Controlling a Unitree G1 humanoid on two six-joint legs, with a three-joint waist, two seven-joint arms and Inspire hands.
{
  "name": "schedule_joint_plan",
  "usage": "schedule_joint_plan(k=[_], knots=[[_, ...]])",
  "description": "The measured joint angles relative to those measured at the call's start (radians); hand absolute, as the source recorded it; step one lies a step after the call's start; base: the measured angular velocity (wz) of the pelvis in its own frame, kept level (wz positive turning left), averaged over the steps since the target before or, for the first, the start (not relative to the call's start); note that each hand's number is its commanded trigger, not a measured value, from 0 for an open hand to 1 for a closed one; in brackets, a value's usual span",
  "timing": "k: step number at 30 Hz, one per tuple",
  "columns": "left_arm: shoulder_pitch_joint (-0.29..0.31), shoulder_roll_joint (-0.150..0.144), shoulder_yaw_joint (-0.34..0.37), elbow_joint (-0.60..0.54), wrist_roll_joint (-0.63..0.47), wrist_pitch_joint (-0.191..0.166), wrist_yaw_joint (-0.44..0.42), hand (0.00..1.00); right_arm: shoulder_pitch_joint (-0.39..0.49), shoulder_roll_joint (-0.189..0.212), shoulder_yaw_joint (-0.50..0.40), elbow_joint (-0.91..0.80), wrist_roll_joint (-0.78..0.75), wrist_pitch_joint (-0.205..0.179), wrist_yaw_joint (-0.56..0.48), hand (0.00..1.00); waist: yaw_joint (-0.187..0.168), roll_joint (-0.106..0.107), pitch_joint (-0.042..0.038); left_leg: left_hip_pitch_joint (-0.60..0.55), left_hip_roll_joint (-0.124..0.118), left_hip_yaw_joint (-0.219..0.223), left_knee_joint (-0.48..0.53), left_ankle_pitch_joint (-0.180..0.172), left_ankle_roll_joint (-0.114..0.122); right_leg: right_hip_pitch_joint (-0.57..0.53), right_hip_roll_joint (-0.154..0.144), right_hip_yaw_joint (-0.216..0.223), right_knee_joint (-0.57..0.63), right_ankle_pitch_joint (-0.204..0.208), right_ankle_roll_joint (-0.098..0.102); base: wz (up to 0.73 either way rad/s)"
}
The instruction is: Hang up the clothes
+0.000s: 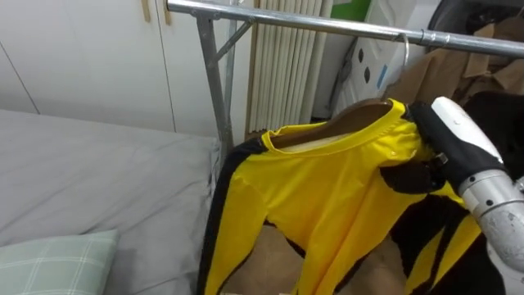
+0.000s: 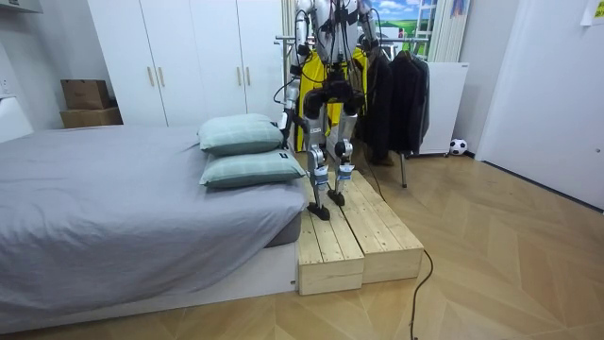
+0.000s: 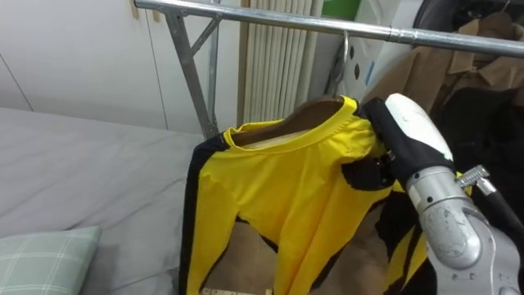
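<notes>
Silver metal clothes rail (image 1: 327,24) is noted above the right hand (image 1: 458,143). A brown wooden hanger (image 1: 360,115) is at the right hand, its wire hook not yet over the rail, up and to the left of the hand. A glossy yellow shirt with black trim (image 1: 327,188) is draped on that hanger, spread leftward and below the hand. The hand is at the shirt's shoulder beside the collar. Its fingers are hidden by cloth, so the grip cannot be told. The forearm is raised from lower right. Dark garments (image 1: 491,106) are seen just behind the hand.
</notes>
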Motion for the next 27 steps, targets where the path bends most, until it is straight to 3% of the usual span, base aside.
schedule_joint_plan(k=[4, 11, 22, 27], knots=[[0.003, 0.000, 0.004, 0.000, 0.000, -0.001, 0.003, 0.00, 0.001, -0.012, -0.015, -0.001, 0.008, 0.000, -0.008, 1.00, 0.000, 0.001, 0.0009, 0.007, 0.000, 0.001, -0.004, 0.000, 0.000, 0.008, 0.000, 0.001, -0.001, -0.001, 0.001, 0.00], [0.033, -0.001, 0.000, 0.000, 0.001, -0.057, 0.004, 0.00, 0.000, -0.026, -0.022, 0.021, 0.068, -0.017, -0.032, 1.00, 0.005, -0.003, 0.0020, 0.010, 0.000, 0.000, -0.008, 0.000, 0.000, 0.012, 0.001, 0.004, 0.000, -0.001, 0.001, 0.00], [0.046, -0.002, -0.002, 0.000, 0.001, -0.091, 0.004, 0.00, 0.000, -0.029, -0.022, 0.035, 0.091, -0.024, -0.077, 1.00, 0.010, -0.005, 0.0038, 0.012, 0.000, -0.003, -0.009, 0.000, 0.000, 0.013, 0.000, 0.001, 0.000, -0.001, 0.001, 0.00], [0.047, -0.001, -0.002, 0.000, 0.002, -0.115, 0.004, 0.00, -0.002, -0.062, -0.022, 0.049, 0.130, -0.042, -0.086, 1.00, 0.020, -0.010, 0.0115, 0.010, -0.001, -0.008, -0.008, 0.000, 0.000, 0.014, -0.001, -0.005, 0.000, -0.002, 0.002, 0.02]])
